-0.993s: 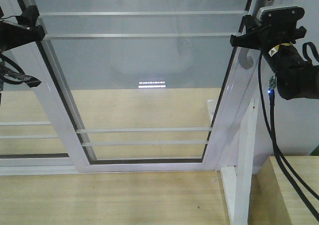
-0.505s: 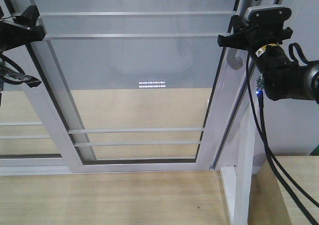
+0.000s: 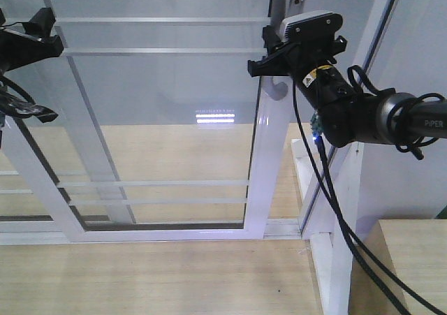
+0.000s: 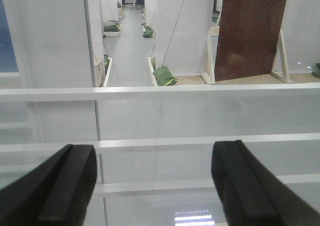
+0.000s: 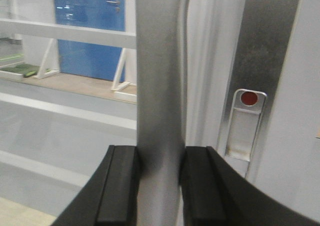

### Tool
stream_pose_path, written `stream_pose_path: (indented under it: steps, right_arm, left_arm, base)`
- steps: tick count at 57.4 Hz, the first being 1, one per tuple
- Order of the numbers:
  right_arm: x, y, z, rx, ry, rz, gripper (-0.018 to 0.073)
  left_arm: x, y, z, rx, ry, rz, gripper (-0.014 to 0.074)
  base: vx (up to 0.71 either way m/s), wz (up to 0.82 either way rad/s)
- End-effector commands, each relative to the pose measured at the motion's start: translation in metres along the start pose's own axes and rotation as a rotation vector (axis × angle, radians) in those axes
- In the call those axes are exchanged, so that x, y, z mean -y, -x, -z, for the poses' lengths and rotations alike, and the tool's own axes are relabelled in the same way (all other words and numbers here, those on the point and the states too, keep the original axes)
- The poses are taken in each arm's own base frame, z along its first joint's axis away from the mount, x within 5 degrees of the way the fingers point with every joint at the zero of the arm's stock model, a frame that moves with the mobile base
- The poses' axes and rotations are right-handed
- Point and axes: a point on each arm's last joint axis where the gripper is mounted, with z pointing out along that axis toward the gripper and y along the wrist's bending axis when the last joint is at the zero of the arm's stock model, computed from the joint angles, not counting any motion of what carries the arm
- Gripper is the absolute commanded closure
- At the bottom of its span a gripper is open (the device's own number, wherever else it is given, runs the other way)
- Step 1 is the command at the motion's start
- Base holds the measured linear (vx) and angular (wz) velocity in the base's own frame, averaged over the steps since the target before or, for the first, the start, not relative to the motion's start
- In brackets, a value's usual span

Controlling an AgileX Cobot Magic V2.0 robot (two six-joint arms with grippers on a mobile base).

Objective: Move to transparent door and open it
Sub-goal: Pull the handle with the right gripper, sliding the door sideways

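Right gripper (image 5: 159, 185) clamps transparent door (image 3: 160, 119) handle (image 5: 157, 75), gap (image 3: 304, 130) alongside.

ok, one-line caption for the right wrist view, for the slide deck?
Right end effector clamped on the grey pull handle of the transparent door, a red-dotted latch plate beside it.

Indoor test hall fitted with mock-up doors. Indicators: the transparent door (image 3: 154, 119) stands in a white frame on a wood-look platform (image 3: 154, 273). A brown door panel (image 4: 252, 33) stands propped by white braces. Green bags (image 4: 165, 76) lie along a grey aisle (image 4: 127, 45) between white partitions (image 4: 182, 25).
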Motion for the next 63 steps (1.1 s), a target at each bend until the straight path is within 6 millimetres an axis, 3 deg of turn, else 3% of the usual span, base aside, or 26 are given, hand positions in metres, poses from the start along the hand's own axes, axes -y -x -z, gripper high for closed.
stream_pose_path:
  steps: [1,14,24,34,49,63]
  right_arm:
    - [-0.041,0.043,0.015,0.203,0.185,0.113,0.0568]
    - [-0.05,0.043,0.016,0.205,0.207,0.117,0.0568]
    - [-0.035,0.046,0.015,0.199,0.117,0.072,0.0568]
    - [-0.02,0.061,0.021,0.159,0.038,0.105,0.0568]
    - [-0.005,0.091,0.043,-0.004,0.008,0.1,0.0565]
    - [0.024,0.083,0.076,-0.043,-0.074,0.116,0.0565]
  left_arm:
    - [0.001,0.029,0.004,0.152,0.0,0.005,0.001]
    - [0.002,0.029,0.004,0.152,-0.004,0.008,0.001]
    - [0.002,0.029,0.004,0.149,-0.004,0.008,0.001]
    - [0.003,0.024,0.004,0.09,-0.019,-0.019,0.001]
    - [0.007,0.022,0.003,0.071,-0.053,-0.067,0.001]
    - [0.022,0.008,-0.005,0.036,-0.105,-0.033,0.001]
  base:
    - [0.0,0.02]
    - [0.0,-0.01]
    - [0.0,0.0]
    - [0.0,0.0]
    - [0.0,0.0]
    - [0.0,0.0]
